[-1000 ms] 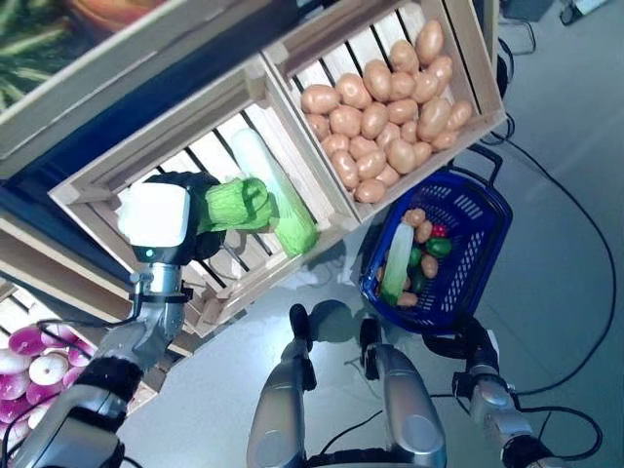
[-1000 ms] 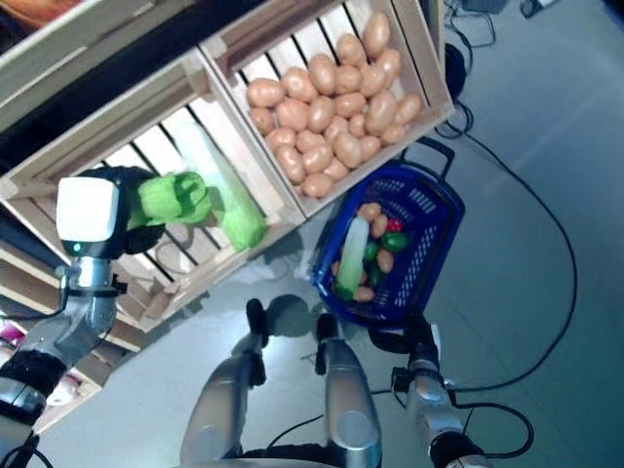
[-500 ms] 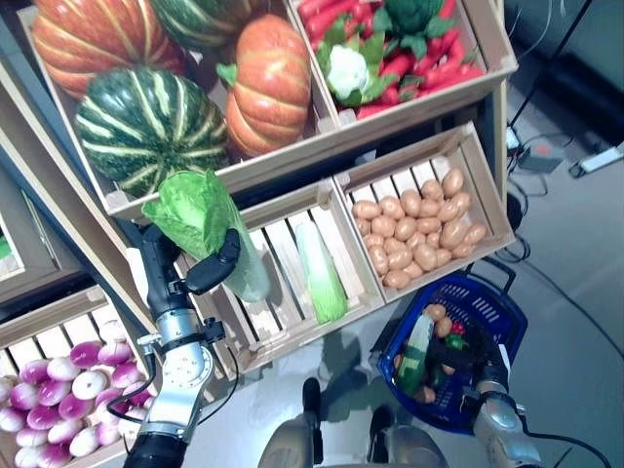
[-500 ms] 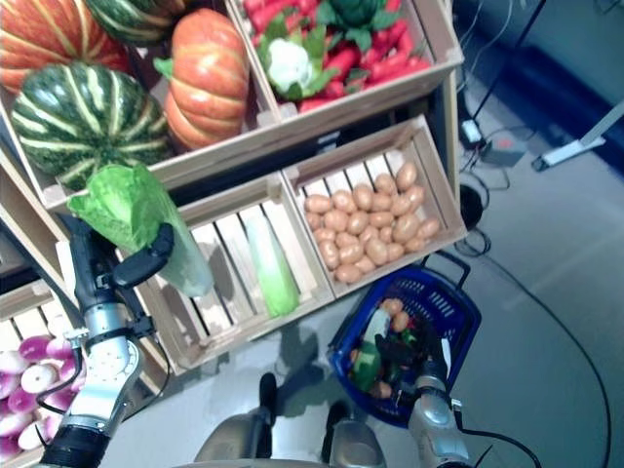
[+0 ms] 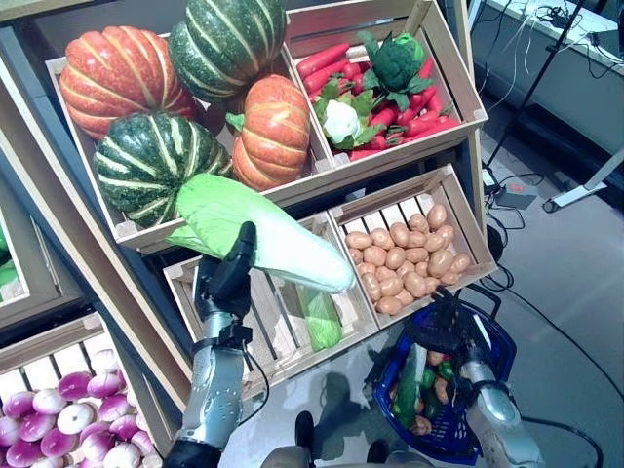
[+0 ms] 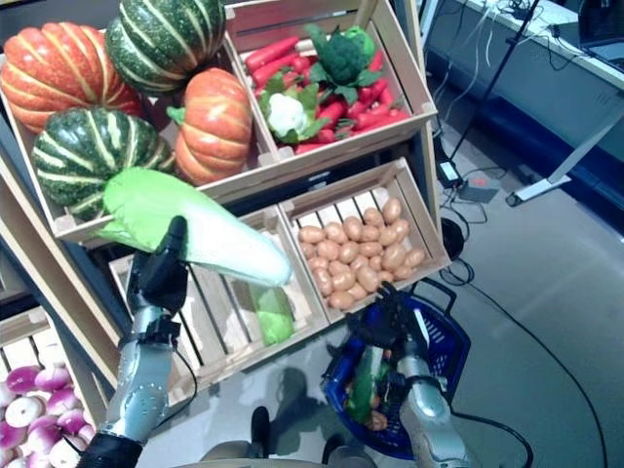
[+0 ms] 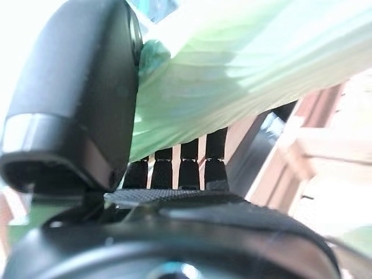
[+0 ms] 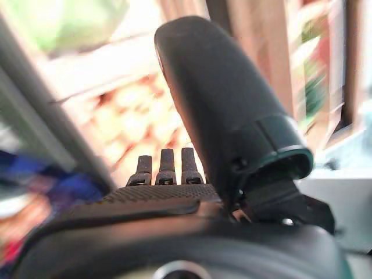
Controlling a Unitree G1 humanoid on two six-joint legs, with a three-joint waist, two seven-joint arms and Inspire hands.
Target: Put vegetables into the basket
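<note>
Overhead, cabbage (image 5: 263, 237) in left hand (image 5: 226, 283) fingers (image 7: 189, 165); no legible writing.

Both arms were that silver-grey metal look, smooth rounded forearm shells narrowing to a darker ringed wrist. The left hand (image 5: 226, 283) was all matte black, chunky, with a fat rounded thumb. The right hand (image 6: 392, 318) was the same dark build. Up close, the fingers (image 7: 189, 164) were black and segmented, with a textured black pad on the palm.

L robot hand (image 5: 228, 282) raised, clenched; R robot hand (image 6: 392, 321) low, fingers open
</note>
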